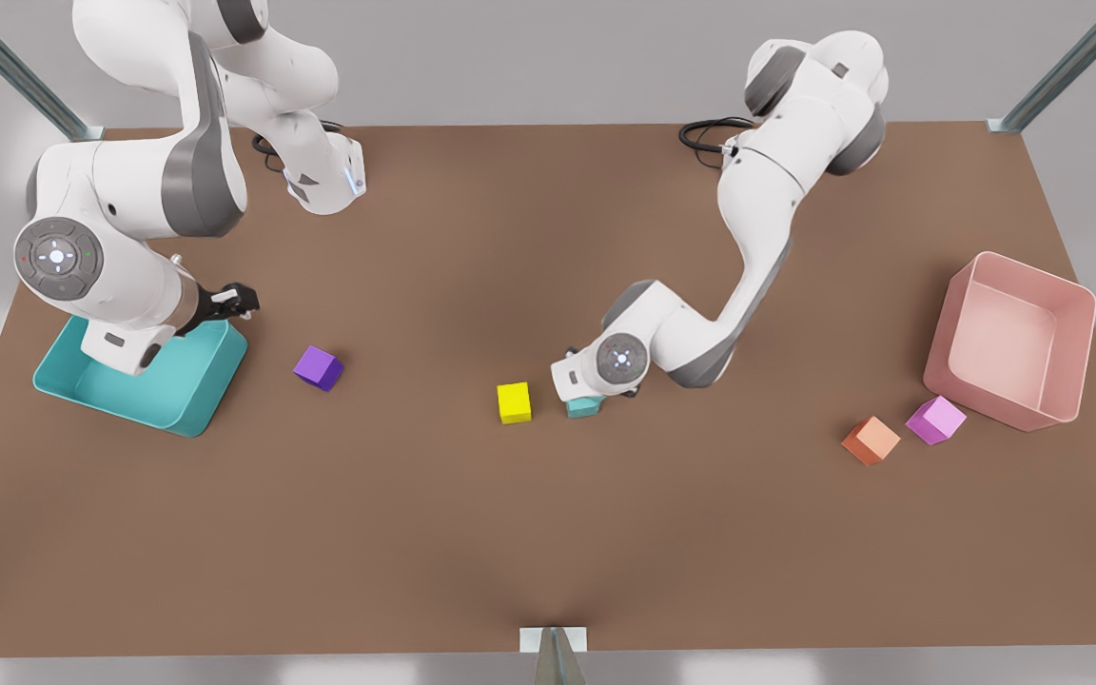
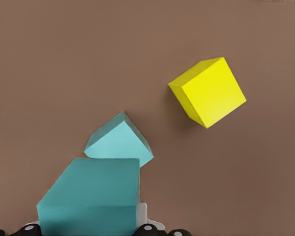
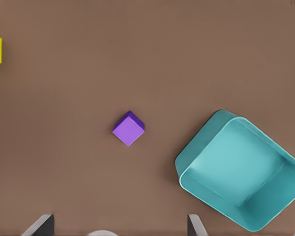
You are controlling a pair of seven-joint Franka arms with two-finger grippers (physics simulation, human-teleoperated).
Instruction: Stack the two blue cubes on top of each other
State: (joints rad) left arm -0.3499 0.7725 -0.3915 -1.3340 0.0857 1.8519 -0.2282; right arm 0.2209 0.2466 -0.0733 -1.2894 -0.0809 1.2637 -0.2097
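Teal cube (image 2: 91,196) in left hand (image 2: 88,228); identical cube (image 2: 120,142) just beside.

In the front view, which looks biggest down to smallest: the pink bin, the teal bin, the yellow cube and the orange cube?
1. Pink bin and teal bin: about alike; an arm hides part of the teal one, so I won't rank them.
2. Orange cube and yellow cube: far smaller, near enough equal.

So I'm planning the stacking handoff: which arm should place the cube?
Left. Its gripper holds one teal cube beside the other teal cube; the right gripper waits by the teal bin.
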